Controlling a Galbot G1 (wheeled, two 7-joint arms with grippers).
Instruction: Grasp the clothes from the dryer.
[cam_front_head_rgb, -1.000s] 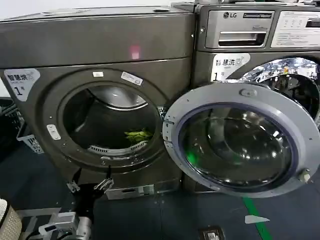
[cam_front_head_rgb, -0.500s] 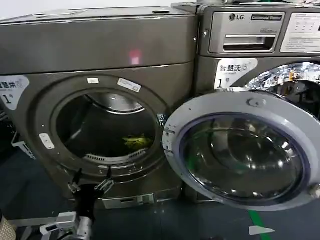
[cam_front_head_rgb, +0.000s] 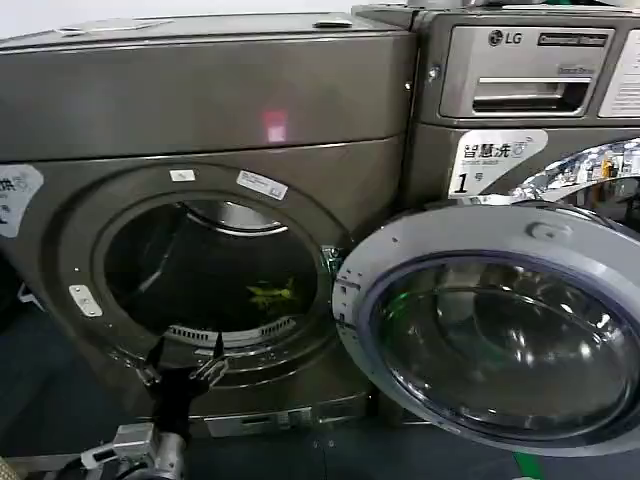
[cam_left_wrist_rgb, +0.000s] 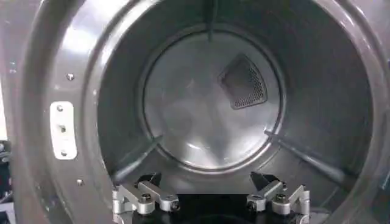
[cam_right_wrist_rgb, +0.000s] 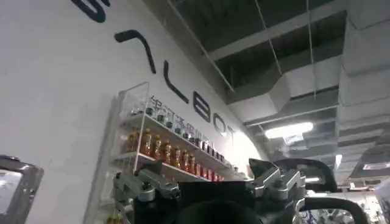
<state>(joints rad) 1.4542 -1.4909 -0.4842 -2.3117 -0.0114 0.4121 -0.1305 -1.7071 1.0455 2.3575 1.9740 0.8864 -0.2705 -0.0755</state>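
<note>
The dryer is the dark grey-bronze machine on the left, its porthole open. A small yellow-green piece of clothes lies low inside the drum, right of centre. Its glass door with the silver rim is swung open to the right. My left gripper hangs open just in front of the porthole's lower rim, left of and nearer than the clothes. In the left wrist view, the left gripper is open with nothing between its fingers and faces the bare drum. My right gripper is open and empty, pointing up at a wall and ceiling.
A second machine with the LG logo stands right of the dryer, behind the open door. The door juts out into the space on the right. A white latch plate sits on the porthole's rim. A shelf of bottles hangs on the wall.
The dryer has grown larger in the head view and the door has slid further right. My left gripper has stayed at the same place in the view, now in front of the porthole's lower rim, staying open.
</note>
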